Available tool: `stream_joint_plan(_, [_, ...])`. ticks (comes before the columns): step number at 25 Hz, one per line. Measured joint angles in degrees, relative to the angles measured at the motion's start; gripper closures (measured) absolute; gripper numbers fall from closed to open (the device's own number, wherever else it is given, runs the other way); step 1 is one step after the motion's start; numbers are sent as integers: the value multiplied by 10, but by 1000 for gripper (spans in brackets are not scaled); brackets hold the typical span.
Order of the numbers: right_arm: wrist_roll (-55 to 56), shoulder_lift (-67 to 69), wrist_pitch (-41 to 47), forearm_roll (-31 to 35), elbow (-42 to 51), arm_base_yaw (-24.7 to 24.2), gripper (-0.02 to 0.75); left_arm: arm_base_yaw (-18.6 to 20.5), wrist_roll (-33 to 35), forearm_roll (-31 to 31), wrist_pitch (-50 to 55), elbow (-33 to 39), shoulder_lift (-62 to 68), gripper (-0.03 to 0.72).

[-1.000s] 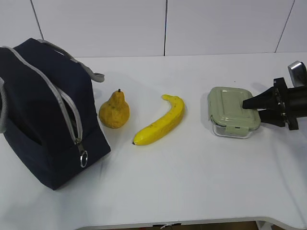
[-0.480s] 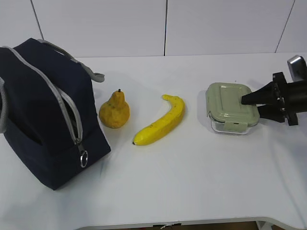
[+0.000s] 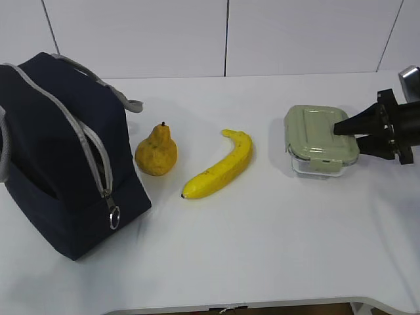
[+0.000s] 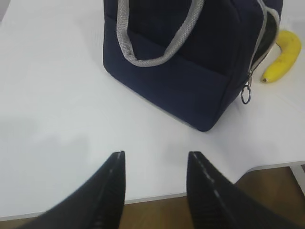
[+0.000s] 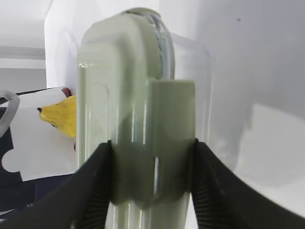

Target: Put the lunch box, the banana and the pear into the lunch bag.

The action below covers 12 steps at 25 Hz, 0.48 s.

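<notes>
Two black fingers of the right gripper (image 3: 346, 135) come in from the right edge of the exterior frame and clasp the lunch box (image 3: 321, 140) by its right end, one finger over the sage-green lid and one against the side of the box; the box sits at the right of the white table (image 3: 262, 223), and I cannot tell whether its base touches the surface. From the right wrist view the lunch box (image 5: 138, 119) fills the middle of the frame, its clip latch pinched between the two ribbed fingers (image 5: 93, 191) at the lower left and lower right, with the pear (image 5: 62, 117) showing small at the left edge. At the centre of the exterior frame lies the banana (image 3: 220, 165), and just left of it stands the pear (image 3: 156, 152), upright with its stem up, close beside the lunch bag (image 3: 59, 151) that takes up the left side with its zipper parted. Seen from the left wrist, the left gripper (image 4: 155, 164) hangs over bare table at the bottom of the frame, its fingers spread and holding nothing, well apart from the lunch bag (image 4: 190, 62) in the upper half; the banana (image 4: 283, 55) peeks out at the upper right
</notes>
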Motion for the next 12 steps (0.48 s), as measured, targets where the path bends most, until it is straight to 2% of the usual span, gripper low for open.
stream_joint_plan(7, [13, -20, 1, -3, 0, 0, 370, 0, 0, -37, 2, -50, 6, 383])
stream_joint_plan(12, [23, -37, 3, -8, 0, 0, 370, 0, 0, -83, -75, -74, 19, 383])
